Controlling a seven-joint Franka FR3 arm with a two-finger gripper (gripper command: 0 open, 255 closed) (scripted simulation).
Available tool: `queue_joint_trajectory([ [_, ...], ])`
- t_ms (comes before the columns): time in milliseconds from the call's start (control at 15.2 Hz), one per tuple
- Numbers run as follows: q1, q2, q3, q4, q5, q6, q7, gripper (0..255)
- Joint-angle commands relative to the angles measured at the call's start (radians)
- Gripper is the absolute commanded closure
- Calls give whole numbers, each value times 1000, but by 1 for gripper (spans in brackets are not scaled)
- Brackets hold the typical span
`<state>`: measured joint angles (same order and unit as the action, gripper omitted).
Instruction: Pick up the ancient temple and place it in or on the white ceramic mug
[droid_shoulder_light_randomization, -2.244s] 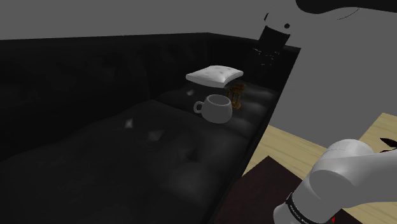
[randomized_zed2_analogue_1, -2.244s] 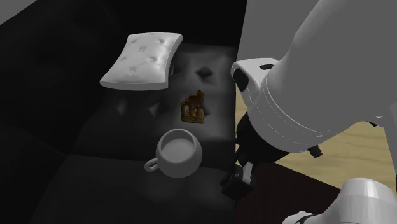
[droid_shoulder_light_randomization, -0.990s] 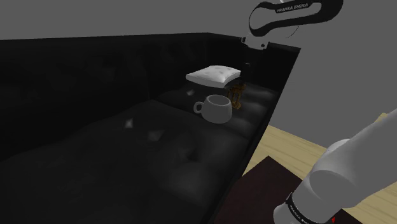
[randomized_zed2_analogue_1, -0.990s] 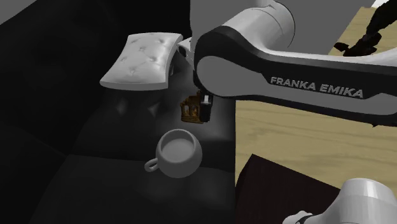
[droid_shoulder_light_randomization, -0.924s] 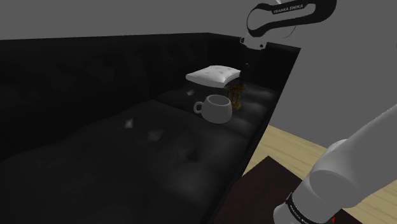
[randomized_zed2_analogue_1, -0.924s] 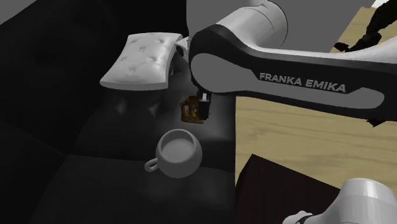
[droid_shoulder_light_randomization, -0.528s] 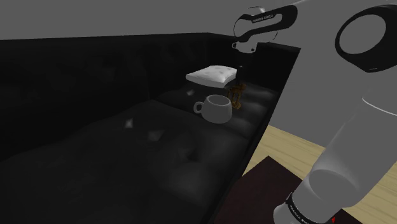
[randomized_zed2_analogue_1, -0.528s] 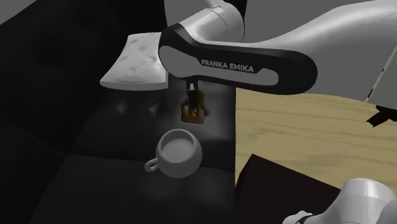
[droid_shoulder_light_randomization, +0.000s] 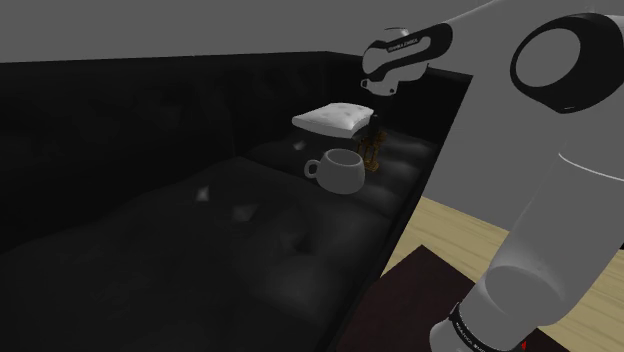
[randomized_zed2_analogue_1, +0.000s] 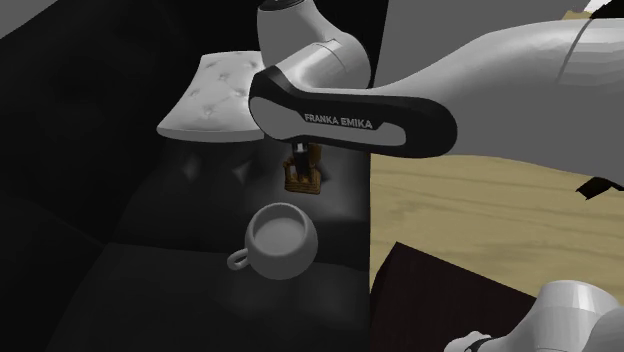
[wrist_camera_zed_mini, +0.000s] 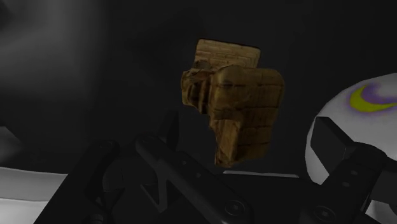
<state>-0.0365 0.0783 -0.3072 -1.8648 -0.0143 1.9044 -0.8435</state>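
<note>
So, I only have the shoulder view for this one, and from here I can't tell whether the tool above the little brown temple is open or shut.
Observer: Open. In the wrist view the tool has its fingers apart, the temple between them, touching neither.
Operator: Anything inside the mug?
Observer: No. The second exterior view looks down into the mug; it is empty.
Operator: Is the temple under that pillow?
Observer: No. From above it stands clear of the pillow, on the dark seat between pillow and mug.
</note>
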Motion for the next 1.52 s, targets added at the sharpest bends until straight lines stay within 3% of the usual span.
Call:
queue_joint_trajectory([
  [0,-1,1,-1,-14,0,16,-2,0],
  [462,-1,1,-1,-14,0,16,-2,0],
  [528,-1,1,-1,-14,0,16,-2,255],
  [1122,-1,1,-1,-14,0,16,-2,255],
  [1452,0,-11,-1,39,-3,-49,-1,255],
])
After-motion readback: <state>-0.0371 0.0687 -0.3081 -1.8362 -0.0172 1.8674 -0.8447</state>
